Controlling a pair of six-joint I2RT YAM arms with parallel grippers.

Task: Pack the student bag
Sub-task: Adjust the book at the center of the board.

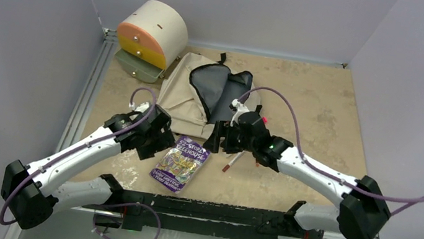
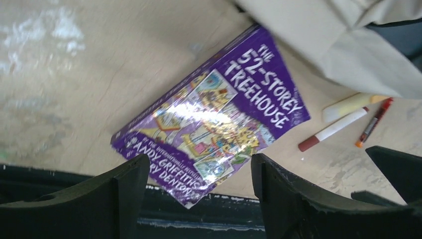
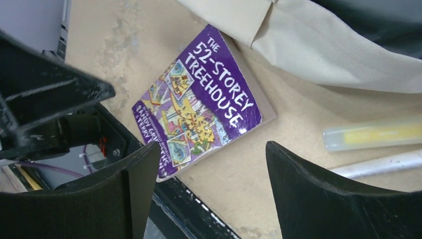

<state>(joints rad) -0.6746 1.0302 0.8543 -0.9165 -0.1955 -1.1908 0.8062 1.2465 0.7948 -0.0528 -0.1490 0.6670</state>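
The student bag (image 1: 185, 94) lies flat at the table's centre back, beige, its zipper undone and dark lining showing. A purple book, "The 52-Storey Treehouse" (image 1: 181, 162), lies face up in front of it, one corner over the black front rail. My left gripper (image 1: 161, 142) hovers open just left of the book (image 2: 214, 119), nothing between its fingers. My right gripper (image 1: 216, 140) hovers open to the right of the book (image 3: 199, 104), also holding nothing. A yellow highlighter (image 3: 373, 137), a white marker with a red cap (image 2: 333, 130) and a red pen (image 2: 374, 122) lie by the bag's (image 2: 323, 40) front edge.
A cream-and-orange cylindrical drawer unit (image 1: 149, 32) stands at the back left, its lower drawer pulled out. A black rail (image 1: 209, 210) runs along the near edge between the arm bases. Grey walls close in the left, back and right sides.
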